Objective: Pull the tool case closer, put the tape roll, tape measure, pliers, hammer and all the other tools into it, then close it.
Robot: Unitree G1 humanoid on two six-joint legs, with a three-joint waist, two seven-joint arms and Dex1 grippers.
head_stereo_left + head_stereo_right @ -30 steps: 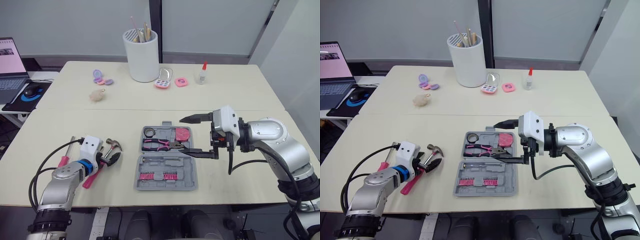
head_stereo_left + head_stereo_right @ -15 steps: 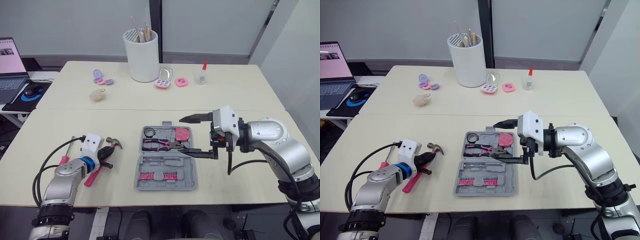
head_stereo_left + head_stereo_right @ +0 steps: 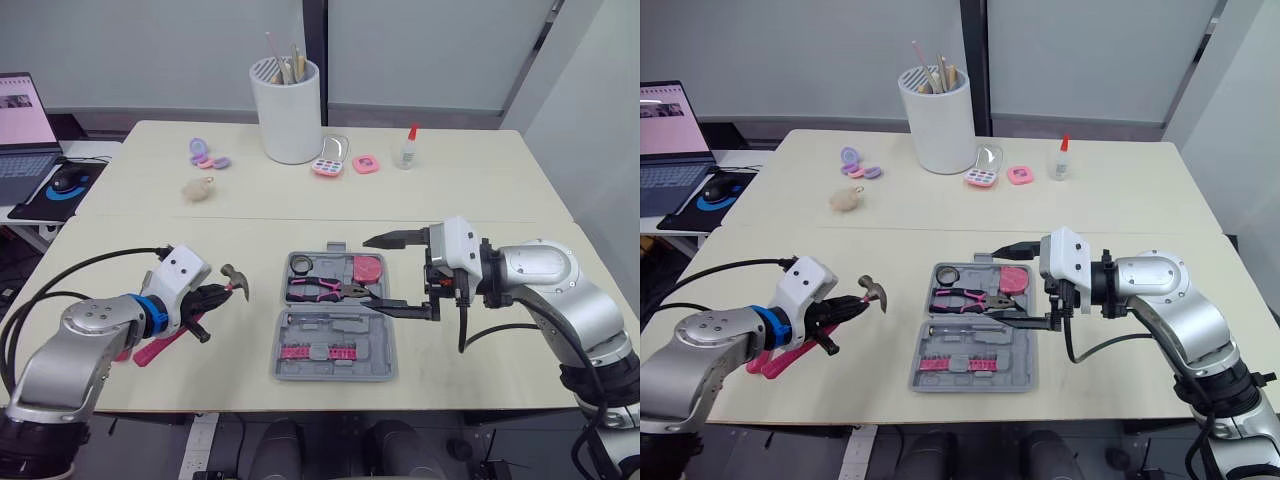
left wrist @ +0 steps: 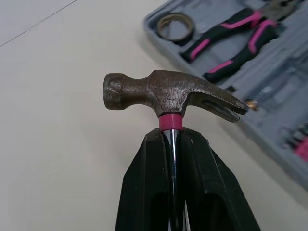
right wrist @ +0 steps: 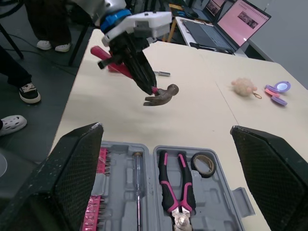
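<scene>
The left claw (image 3: 215, 296) pinches the hammer (image 3: 237, 279) by its neck just under the head, left of the open tool case (image 3: 335, 352) on the table (image 3: 470, 200). The right claw (image 3: 364, 266) is spread wide at the case's right edge. The tape roll (image 3: 299, 264), pliers (image 3: 320, 291) and tape measure (image 3: 1014, 277) lie in the case's far half.

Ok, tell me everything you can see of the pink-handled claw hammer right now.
The small claw hammer has a dark, worn metal head with a round face and split claw, a pink collar, a shiny steel neck and a pink grip. The left gripper is shut on the neck just below the head. It is held off the cream table, head toward the open grey tool case, apart from it.
</scene>
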